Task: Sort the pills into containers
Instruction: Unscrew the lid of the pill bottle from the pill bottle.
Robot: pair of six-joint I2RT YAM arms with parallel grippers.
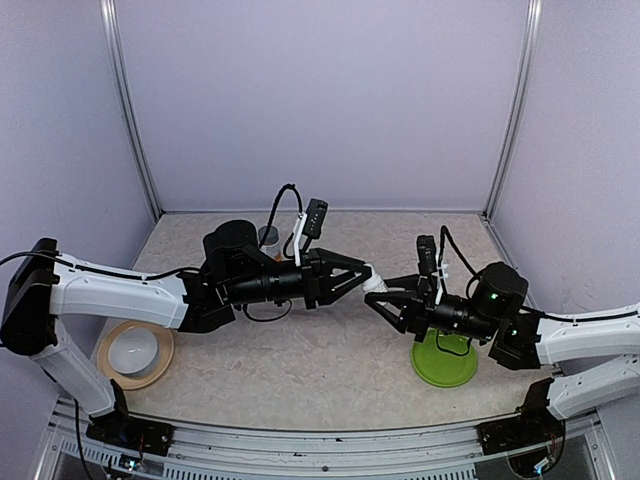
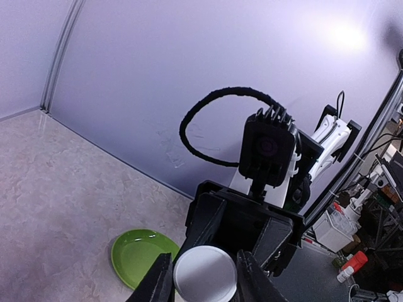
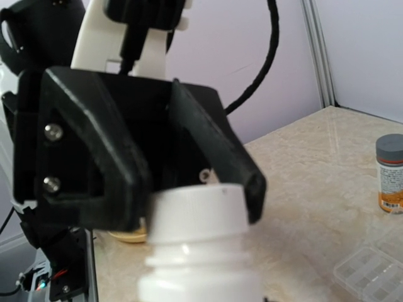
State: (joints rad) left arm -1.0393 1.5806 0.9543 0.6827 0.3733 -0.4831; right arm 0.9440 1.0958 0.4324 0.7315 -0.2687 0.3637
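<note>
A small vial with a white cap [image 1: 373, 283] hangs above the table's middle, between the two arms. My right gripper [image 1: 378, 298] is shut on its body from the right. My left gripper [image 1: 366, 273] comes from the left, and its fingers [image 2: 157, 283] press on both sides of the white cap [image 2: 204, 274]. The right wrist view shows the cap [image 3: 198, 211] close up, with the left gripper's black fingers [image 3: 252, 189] clamped round it. The gray-capped bottle with the white-and-orange label [image 3: 390, 173] stands upright on the table, also visible behind the left arm [image 1: 268, 236]. No pills are visible.
A flat green plate [image 1: 445, 362] lies under the right arm. A white bowl on a tan plate [image 1: 135, 352] sits at the near left. A clear compartment box [image 3: 371, 270] lies near the gray-capped bottle. Lilac walls enclose the table.
</note>
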